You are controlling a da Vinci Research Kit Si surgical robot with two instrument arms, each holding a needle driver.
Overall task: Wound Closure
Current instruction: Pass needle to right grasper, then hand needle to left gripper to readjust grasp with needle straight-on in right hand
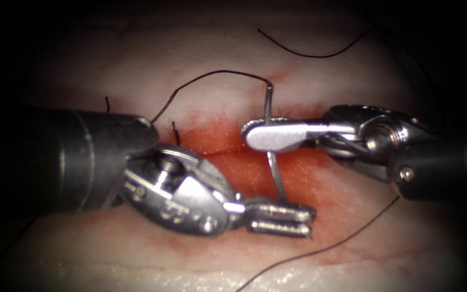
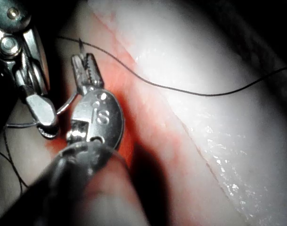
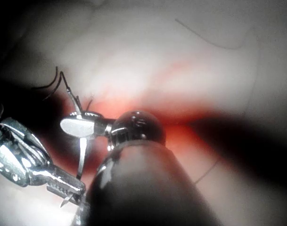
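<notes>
My right tool [image 1: 248, 134] comes in from the right and is shut on the curved needle [image 1: 275, 170] about mid-curve, above the red cut [image 1: 217, 141] in the tissue [image 1: 201, 48]. The needle stands almost upright and looks free of the tissue. Dark thread [image 1: 212, 74] arcs left from its upper end. My left tool [image 1: 309, 221] lies below the cut with its jaws slightly parted at the needle's lower, pointed end. The left wrist view shows those toothed jaws [image 2: 84, 59] a little apart. In the right wrist view the right tool [image 3: 65, 125] grips the needle [image 3: 82, 150] above the left tool [image 3: 63, 188].
Red fluid stains the tissue around the cut [image 1: 320, 184]. A second strand of thread [image 1: 320, 251] crosses the lower tissue and another [image 1: 309, 54] lies at the top. Two short cut thread ends [image 1: 175, 132] stand near the left tool's shaft.
</notes>
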